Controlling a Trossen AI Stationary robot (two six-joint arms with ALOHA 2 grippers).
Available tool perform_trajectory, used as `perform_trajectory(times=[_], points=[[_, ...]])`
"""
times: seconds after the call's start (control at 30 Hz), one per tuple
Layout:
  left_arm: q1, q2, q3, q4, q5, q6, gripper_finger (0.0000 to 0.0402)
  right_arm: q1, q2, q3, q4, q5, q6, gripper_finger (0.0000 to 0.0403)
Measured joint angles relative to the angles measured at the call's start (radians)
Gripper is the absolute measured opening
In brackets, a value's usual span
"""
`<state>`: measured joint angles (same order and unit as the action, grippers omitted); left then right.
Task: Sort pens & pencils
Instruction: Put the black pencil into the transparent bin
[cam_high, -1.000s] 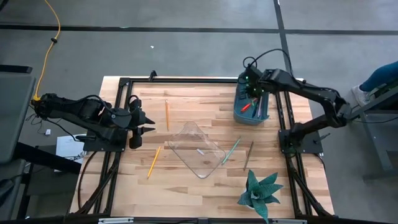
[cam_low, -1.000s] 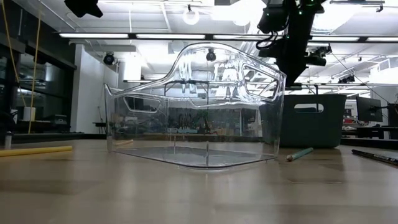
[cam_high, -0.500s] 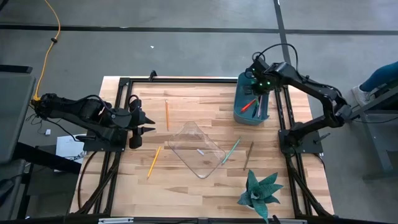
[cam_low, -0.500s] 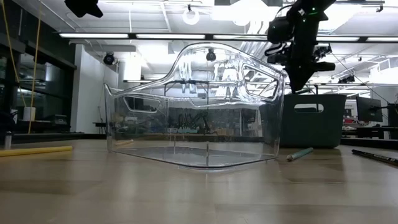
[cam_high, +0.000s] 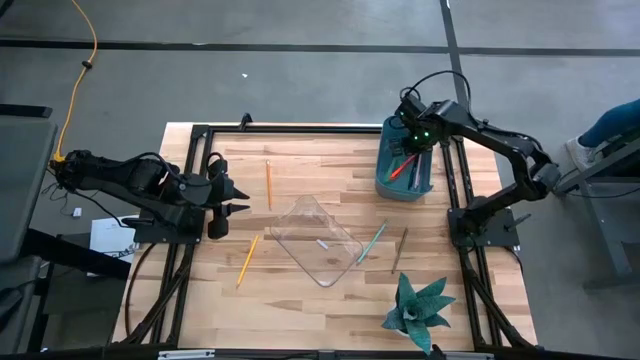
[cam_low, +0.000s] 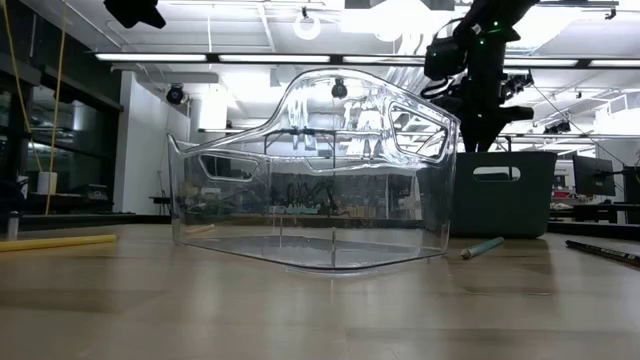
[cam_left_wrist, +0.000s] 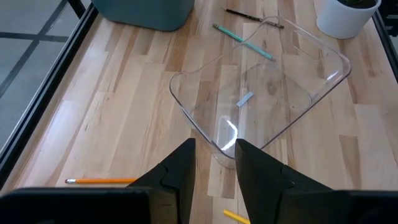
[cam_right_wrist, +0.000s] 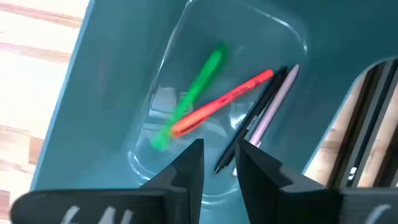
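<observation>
My right gripper (cam_high: 412, 143) hangs open and empty over the teal bin (cam_high: 405, 172) at the table's far right; it also shows in its wrist view (cam_right_wrist: 221, 165). In the bin (cam_right_wrist: 112, 93) lie a green pen (cam_right_wrist: 193, 99), shown blurred, a red-orange pen (cam_right_wrist: 224, 102), a dark pen (cam_right_wrist: 258, 121) and a pale pink one (cam_right_wrist: 273, 102). Two yellow pencils (cam_high: 268, 183) (cam_high: 247, 258), a teal pencil (cam_high: 372, 243) and a dark pen (cam_high: 399, 248) lie flat on the table. My left gripper (cam_high: 232, 198) waits open at the table's left (cam_left_wrist: 216, 168).
A clear plastic container (cam_high: 315, 238) stands in the table's middle between the pencils. A potted plant (cam_high: 415, 308) stands at the near right. Black frame rails (cam_high: 455, 180) run along the table's edges, close beside the bin.
My right gripper has shifted a little toward the table's right edge above the bin, staying over it.
</observation>
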<state>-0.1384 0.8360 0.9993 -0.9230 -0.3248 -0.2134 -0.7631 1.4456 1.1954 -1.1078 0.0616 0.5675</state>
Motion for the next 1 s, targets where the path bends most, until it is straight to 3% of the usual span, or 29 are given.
perform_trajectory(times=[0.53,0.63,0.8,1.0], points=[[0.0,0.0,0.0,0.0,-0.001,-0.061,0.0101,0.146,-0.097,0.0,0.147,0.023,-0.102,0.0085],[0.0,0.0,0.0,0.0,-0.008,-0.119,0.0101,0.173,-0.126,0.0,0.189,-0.03,-0.147,0.0085],[0.0,0.016,0.0,-0.012,-0.004,-0.224,0.0101,0.229,-0.168,0.0,0.213,-0.209,-0.255,0.0085],[0.0,0.075,0.0,-0.046,0.101,-0.262,0.0101,0.36,-0.205,0.0,0.2,-0.398,-0.323,0.0085]])
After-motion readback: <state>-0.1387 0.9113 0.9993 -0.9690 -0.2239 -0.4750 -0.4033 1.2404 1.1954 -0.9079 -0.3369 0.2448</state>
